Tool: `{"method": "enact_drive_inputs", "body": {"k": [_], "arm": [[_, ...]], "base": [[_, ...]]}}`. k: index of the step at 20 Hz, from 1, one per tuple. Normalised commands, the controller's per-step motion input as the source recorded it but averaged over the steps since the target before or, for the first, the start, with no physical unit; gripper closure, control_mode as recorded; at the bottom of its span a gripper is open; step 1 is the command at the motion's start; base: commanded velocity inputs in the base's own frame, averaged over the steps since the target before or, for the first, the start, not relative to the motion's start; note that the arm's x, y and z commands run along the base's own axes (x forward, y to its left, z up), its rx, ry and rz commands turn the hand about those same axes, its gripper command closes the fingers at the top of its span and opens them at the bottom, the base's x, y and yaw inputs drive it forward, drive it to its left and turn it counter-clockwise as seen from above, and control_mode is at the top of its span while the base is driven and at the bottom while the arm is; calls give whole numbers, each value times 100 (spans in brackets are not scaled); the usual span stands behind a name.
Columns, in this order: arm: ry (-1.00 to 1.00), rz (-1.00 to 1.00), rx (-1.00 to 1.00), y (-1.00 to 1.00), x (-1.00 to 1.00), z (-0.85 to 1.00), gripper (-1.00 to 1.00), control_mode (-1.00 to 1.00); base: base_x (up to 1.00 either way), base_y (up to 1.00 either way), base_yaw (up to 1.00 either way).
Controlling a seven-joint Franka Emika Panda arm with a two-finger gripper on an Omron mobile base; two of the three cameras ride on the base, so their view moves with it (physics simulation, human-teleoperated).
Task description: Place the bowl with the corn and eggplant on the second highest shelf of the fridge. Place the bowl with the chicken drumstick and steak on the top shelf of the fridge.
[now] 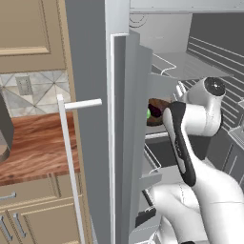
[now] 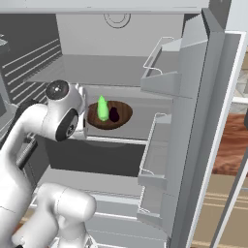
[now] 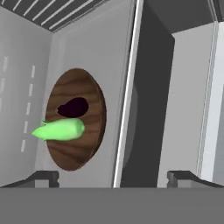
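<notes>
Ahead of your gripper (image 3: 113, 177), the wooden bowl (image 3: 76, 119) with the green corn (image 3: 60, 130) and dark eggplant (image 3: 73, 107) sits on the fridge's second highest shelf (image 2: 131, 133), apart from the fingertips. Your jaws stand wide and hold nothing. By the look of it, the first placement is done; next you need to draw clear and fetch the meat bowl. Your arm (image 2: 29, 126) reaches into the fridge, hand rolled sideways.
</notes>
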Motion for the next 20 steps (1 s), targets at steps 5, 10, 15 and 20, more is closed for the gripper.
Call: {"method": "enact_drive_inputs", "body": {"k": [5,10,15,20], "arm": [[18,0,-8,-15,-100,26,-100,-100],[-13,1,-14,-35,-97,-32,-100,-100],[-6,-1,0,0,-7,0,-100,-100],[0,0,0,0,-4,0,-100,100]], "base": [[0,0,0],[0,0,0],[0,0,0],[-71,14,7]]}}
